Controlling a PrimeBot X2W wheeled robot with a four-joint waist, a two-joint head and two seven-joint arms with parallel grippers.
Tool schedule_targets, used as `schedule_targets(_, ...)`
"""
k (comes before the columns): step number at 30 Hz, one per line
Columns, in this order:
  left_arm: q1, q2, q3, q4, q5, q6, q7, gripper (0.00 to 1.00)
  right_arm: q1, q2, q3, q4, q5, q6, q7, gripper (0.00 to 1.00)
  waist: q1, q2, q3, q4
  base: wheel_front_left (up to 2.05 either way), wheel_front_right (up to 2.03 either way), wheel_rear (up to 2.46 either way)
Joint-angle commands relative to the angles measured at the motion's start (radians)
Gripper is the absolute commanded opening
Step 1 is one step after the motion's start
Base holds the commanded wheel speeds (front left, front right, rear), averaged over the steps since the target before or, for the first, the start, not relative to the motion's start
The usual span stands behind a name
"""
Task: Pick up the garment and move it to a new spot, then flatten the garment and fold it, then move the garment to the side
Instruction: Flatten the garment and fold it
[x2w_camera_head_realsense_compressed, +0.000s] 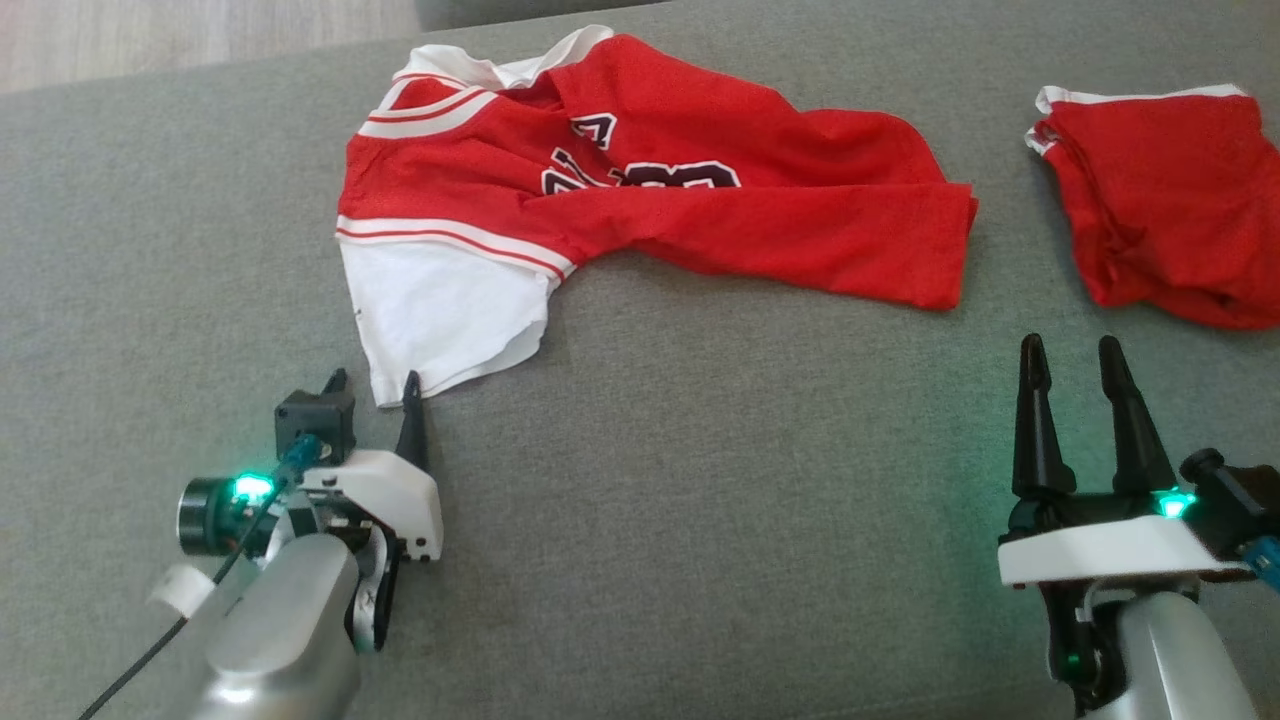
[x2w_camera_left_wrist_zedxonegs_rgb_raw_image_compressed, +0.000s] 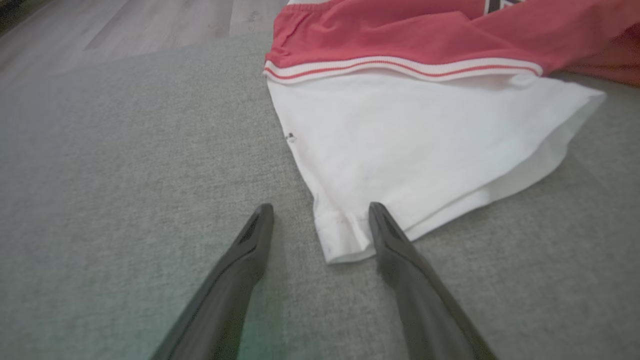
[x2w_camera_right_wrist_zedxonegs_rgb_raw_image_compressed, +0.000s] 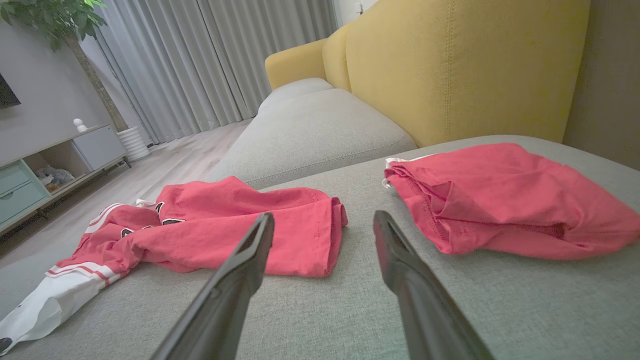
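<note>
**Both end effectors open, jersey lying on the sofa**

At the near left, the left end effector (x2w_camera_head_realsense_compressed: 373, 378) is sitting low over the grey sofa (x2w_camera_head_realsense_compressed: 700, 520), its two fingers standing apart and gripping nothing. The near corner of the white sleeve (x2w_camera_head_realsense_compressed: 440, 310) is lying between those fingertips. In the left wrist view one finger is overlapping the hem, and I cannot tell whether it is touching the cloth.

The sleeve is running away to a white and red striped band and joining the red jersey (x2w_camera_head_realsense_compressed: 700, 200). The jersey is lying rumpled across the far middle of the sofa, its collar turned toward the far left. Its dark lettering is partly folded under and its hem is pointing right. Wooden floor (x2w_camera_head_realsense_compressed: 150, 40) is showing beyond the sofa's far left edge.

At the near right, the right end effector (x2w_camera_head_realsense_compressed: 1069, 342) is pointing away, its fingers apart and holding nothing, clear of the jersey's hem. At the far right, red shorts (x2w_camera_head_realsense_compressed: 1170, 200) with white trim are lying bunched, apart from the jersey. Behind them, in the right wrist view, a yellow backrest (x2w_camera_right_wrist_zedxonegs_rgb_raw_image_compressed: 450, 65) is rising.
</note>
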Motion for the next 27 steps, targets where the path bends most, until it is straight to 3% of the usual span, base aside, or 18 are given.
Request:
schedule_targets(1,-0.039,0.022,0.028,0.000,-0.006,0.005,0.004,1.00,-0.025,-0.006,0.024,-0.029,0.006,-0.001,-0.011,1.00,-0.0001,0.0000,0.002,-0.006,0.00,0.00,0.00)
schedule_targets(7,-0.042,0.016,0.031,0.045,-0.024,-0.012,-0.010,1.00,-0.027,-0.006,0.021,-0.025,0.010,-0.001,-0.011,1.00,-0.0001,0.0000,-0.002,-0.012,0.00,0.00,0.00)
schedule_targets(8,-0.043,0.015,0.030,0.052,-0.026,-0.015,-0.010,0.82,-0.027,-0.006,0.020,-0.025,0.010,-0.001,-0.011,1.00,-0.0001,0.0000,-0.003,-0.011,0.00,0.00,0.00)
schedule_targets(9,-0.044,0.014,0.029,0.058,-0.028,-0.018,-0.011,0.37,-0.027,-0.006,0.019,-0.025,0.011,-0.001,-0.011,1.00,-0.0001,0.0000,-0.005,-0.011,0.00,0.00,0.00)
schedule_targets(10,-0.045,0.012,0.028,0.063,-0.029,-0.022,-0.011,0.00,-0.026,-0.006,0.019,-0.024,0.011,-0.001,-0.011,1.00,-0.0001,0.0000,-0.006,-0.010,0.00,0.00,0.00)
schedule_targets(16,-0.053,0.007,0.029,0.054,-0.032,-0.037,-0.078,0.00,-0.023,-0.006,0.013,-0.018,0.009,-0.001,-0.011,1.00,-0.0001,0.0000,-0.025,0.004,0.00,0.00,0.00)
schedule_targets(19,-0.057,0.003,0.042,-0.007,-0.025,-0.037,-0.167,0.00,-0.028,-0.006,0.018,-0.003,-0.003,-0.001,-0.011,1.00,-0.0001,0.0000,-0.037,0.025,0.00,0.00,0.00)
schedule_targets(22,-0.057,0.004,0.044,-0.053,-0.011,-0.034,-0.190,0.00,-0.038,-0.006,0.021,0.009,-0.010,-0.001,-0.011,1.00,-0.0001,0.0000,-0.036,0.040,0.00,0.00,0.00)
schedule_targets(27,-0.048,0.010,0.056,-0.196,0.036,-0.016,-0.207,0.00,-0.102,-0.006,-0.016,0.150,-0.021,-0.001,-0.007,1.00,-0.0001,0.0000,-0.020,0.079,0.00,0.00,0.00)
